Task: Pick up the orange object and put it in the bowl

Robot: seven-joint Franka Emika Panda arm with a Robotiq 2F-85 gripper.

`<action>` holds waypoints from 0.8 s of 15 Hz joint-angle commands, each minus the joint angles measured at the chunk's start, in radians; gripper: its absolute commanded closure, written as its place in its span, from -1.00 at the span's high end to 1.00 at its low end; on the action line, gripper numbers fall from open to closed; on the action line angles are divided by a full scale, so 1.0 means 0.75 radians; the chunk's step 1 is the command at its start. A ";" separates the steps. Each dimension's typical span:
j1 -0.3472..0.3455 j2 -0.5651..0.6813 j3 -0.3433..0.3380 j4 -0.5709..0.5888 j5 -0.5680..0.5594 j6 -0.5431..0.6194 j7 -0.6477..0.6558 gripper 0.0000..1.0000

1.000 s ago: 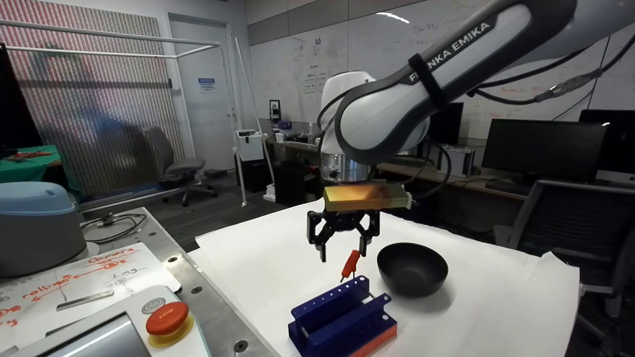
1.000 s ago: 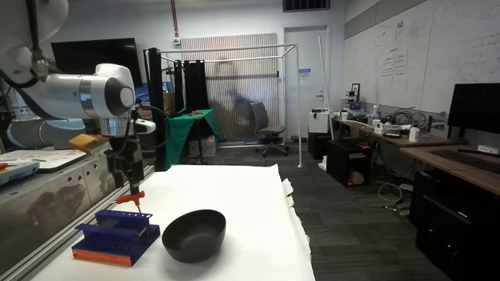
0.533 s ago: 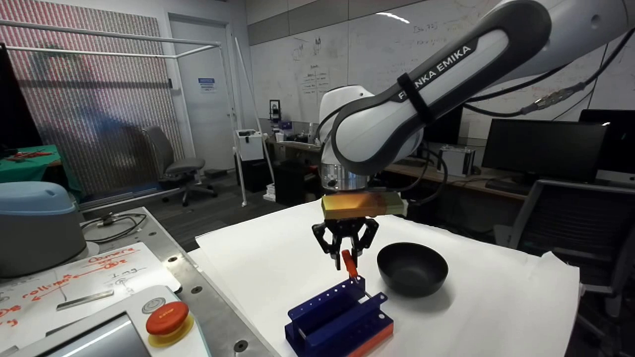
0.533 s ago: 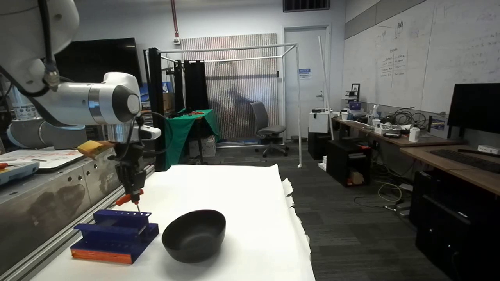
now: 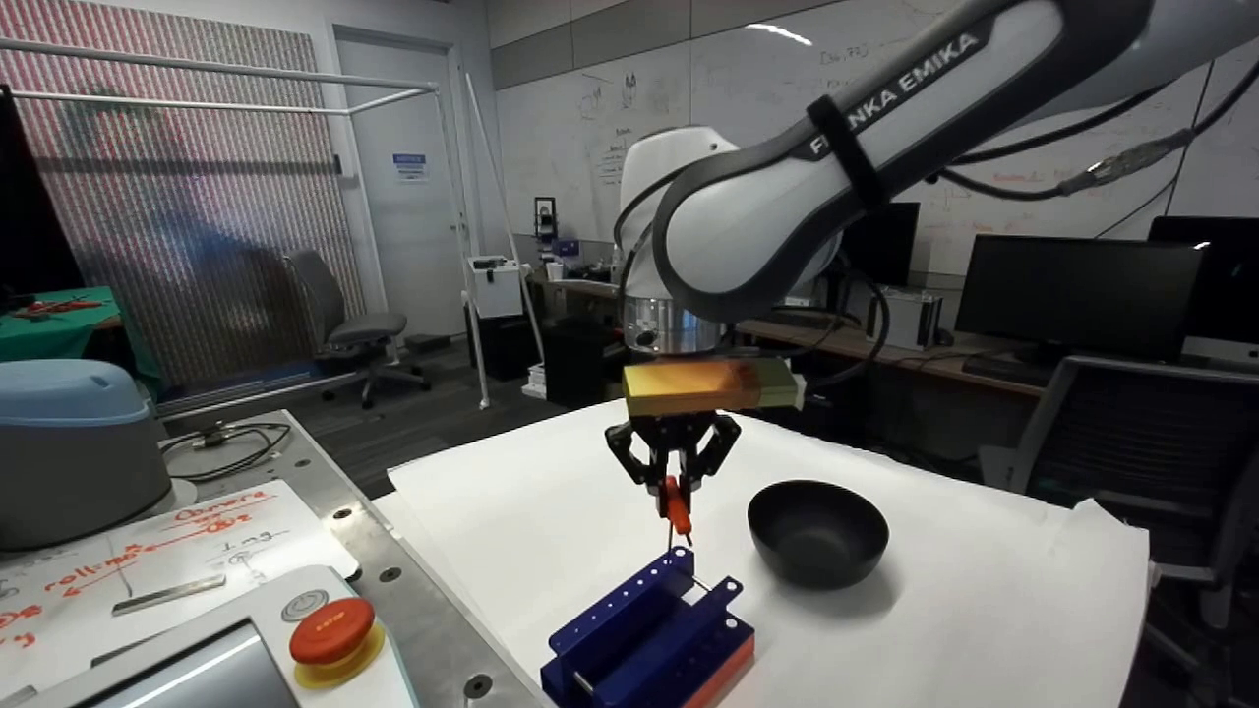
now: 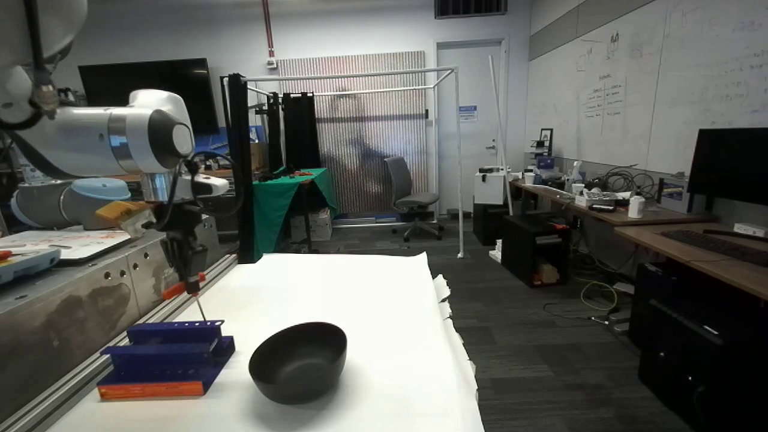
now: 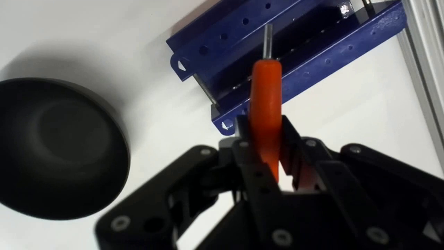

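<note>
We've got our gripper [image 7: 265, 136] pinching the orange tool [image 7: 266, 91]; it points to twelve o'clock in wrist view, bowl [image 7: 67, 146] at nine.

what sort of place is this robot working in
Most likely a robotics lab: there's a Franka Emika arm, a whiteboard with handwriting, and a red emergency-stop button.

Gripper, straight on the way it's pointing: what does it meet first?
Probably the blue rack: the metal shaft of the orange-handled tool held in the gripper leads down to the rack's end in both exterior views. Whether it touches, I can't tell.
</note>
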 commanded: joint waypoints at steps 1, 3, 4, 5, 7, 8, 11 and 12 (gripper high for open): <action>0.072 -0.235 -0.018 -0.131 -0.115 -0.013 0.103 -0.80; 0.084 -0.320 -0.018 -0.153 -0.201 -0.045 0.189 -0.79; 0.085 -0.351 -0.016 -0.158 -0.249 -0.068 0.236 -0.79; 0.081 -0.369 -0.013 -0.162 -0.301 -0.104 0.283 -0.80; 0.070 -0.379 -0.014 -0.168 -0.440 -0.189 0.407 -0.80; 0.058 -0.369 -0.009 -0.163 -0.481 -0.252 0.442 -0.80; 0.018 -0.290 -0.005 -0.142 -0.529 -0.403 0.477 -0.80; 0.005 -0.254 -0.008 -0.133 -0.526 -0.431 0.473 -0.80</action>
